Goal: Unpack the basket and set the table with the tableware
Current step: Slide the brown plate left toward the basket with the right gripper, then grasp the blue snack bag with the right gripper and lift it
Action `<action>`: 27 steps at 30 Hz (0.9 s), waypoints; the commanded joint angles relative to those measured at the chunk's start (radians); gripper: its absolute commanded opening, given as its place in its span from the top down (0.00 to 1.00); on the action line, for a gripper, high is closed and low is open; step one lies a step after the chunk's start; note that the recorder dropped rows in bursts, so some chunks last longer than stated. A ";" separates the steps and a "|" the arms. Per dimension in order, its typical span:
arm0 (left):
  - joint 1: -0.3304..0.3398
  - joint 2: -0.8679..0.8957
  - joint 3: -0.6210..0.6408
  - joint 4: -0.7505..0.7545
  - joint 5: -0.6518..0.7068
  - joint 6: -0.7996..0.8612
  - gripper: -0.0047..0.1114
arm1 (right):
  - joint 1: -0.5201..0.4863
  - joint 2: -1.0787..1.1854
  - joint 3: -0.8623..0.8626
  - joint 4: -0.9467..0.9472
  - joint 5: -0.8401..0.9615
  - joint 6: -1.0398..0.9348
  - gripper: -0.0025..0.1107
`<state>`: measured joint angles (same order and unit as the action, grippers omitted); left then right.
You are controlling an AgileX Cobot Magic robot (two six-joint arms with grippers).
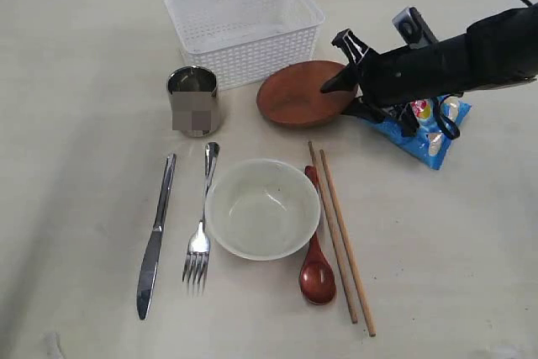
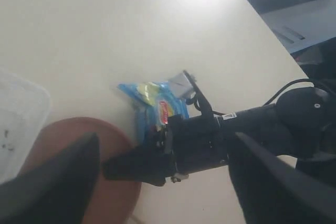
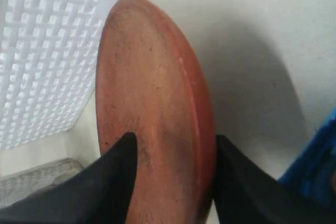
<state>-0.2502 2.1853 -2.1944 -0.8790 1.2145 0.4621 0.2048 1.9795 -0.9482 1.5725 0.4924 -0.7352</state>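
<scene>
Under right claw (image 1: 346,97), plate (image 1: 296,97) edge hidden

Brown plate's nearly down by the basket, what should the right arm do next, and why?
Probably draw the right end effector straight back off the round brown plate. The plate appears to be tilted beside the basket, its edge at the gripper still off the table, and the jaws stand apart around its rim, so it looks released.

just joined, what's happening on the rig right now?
Table-setting, nearly done. The right gripper straddles the rim of the plate beside the basket; whether it grips is unclear. Knife, fork, cup, bowl, spoon and chopsticks are laid out on the table. The left gripper is open and empty.
</scene>
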 commanded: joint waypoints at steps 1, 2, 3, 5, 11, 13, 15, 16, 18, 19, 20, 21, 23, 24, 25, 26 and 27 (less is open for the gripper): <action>-0.001 -0.010 0.000 -0.008 0.007 -0.003 0.40 | -0.004 -0.003 -0.003 -0.051 0.032 -0.021 0.48; -0.001 -0.010 0.000 -0.008 0.007 -0.003 0.40 | -0.004 -0.003 -0.003 -0.066 0.032 -0.021 0.42; -0.001 -0.010 0.000 -0.008 0.007 -0.003 0.40 | -0.004 -0.003 -0.003 -0.077 0.032 -0.021 0.38; -0.001 -0.010 0.000 -0.008 0.007 -0.003 0.40 | -0.004 -0.003 -0.003 -0.081 0.034 -0.019 0.38; -0.001 -0.010 0.000 -0.008 0.007 -0.003 0.40 | -0.004 -0.017 -0.003 -0.081 0.099 -0.019 0.38; -0.001 -0.010 0.000 -0.008 0.007 -0.003 0.40 | -0.004 -0.036 -0.003 -0.098 0.100 -0.014 0.38; -0.001 -0.010 0.000 -0.008 0.007 -0.003 0.40 | -0.004 -0.066 -0.003 -0.136 0.084 0.008 0.38; -0.001 -0.010 0.000 -0.008 0.007 -0.003 0.40 | -0.004 -0.086 -0.003 -0.162 0.067 0.023 0.38; -0.001 -0.010 0.000 -0.006 0.007 -0.003 0.40 | -0.004 -0.130 -0.003 -0.238 0.033 0.074 0.38; -0.001 -0.010 0.000 -0.006 0.007 -0.003 0.40 | -0.004 -0.153 -0.003 -0.286 0.012 0.111 0.38; -0.001 -0.010 0.000 -0.006 0.007 -0.003 0.40 | -0.004 -0.176 -0.003 -0.340 -0.007 0.153 0.38; -0.001 -0.010 0.000 -0.004 0.007 -0.003 0.40 | -0.006 -0.198 -0.003 -0.394 -0.027 0.197 0.38; -0.001 -0.010 0.000 -0.004 0.007 -0.001 0.40 | -0.006 -0.234 -0.003 -0.497 -0.061 0.288 0.38; -0.001 -0.010 0.000 -0.004 0.007 -0.001 0.40 | -0.006 -0.252 -0.003 -0.553 -0.078 0.332 0.38; -0.001 -0.010 0.000 -0.004 0.007 -0.001 0.40 | -0.006 -0.266 -0.003 -0.596 -0.087 0.359 0.38; -0.001 -0.010 0.000 -0.004 0.007 -0.001 0.40 | -0.006 -0.281 -0.003 -0.649 -0.095 0.383 0.38; -0.001 -0.010 0.000 -0.004 0.007 -0.001 0.40 | -0.012 -0.295 -0.003 -0.708 -0.097 0.412 0.38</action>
<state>-0.2502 2.1853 -2.1944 -0.8790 1.2145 0.4602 0.2048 1.7213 -0.9499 1.0209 0.4154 -0.4115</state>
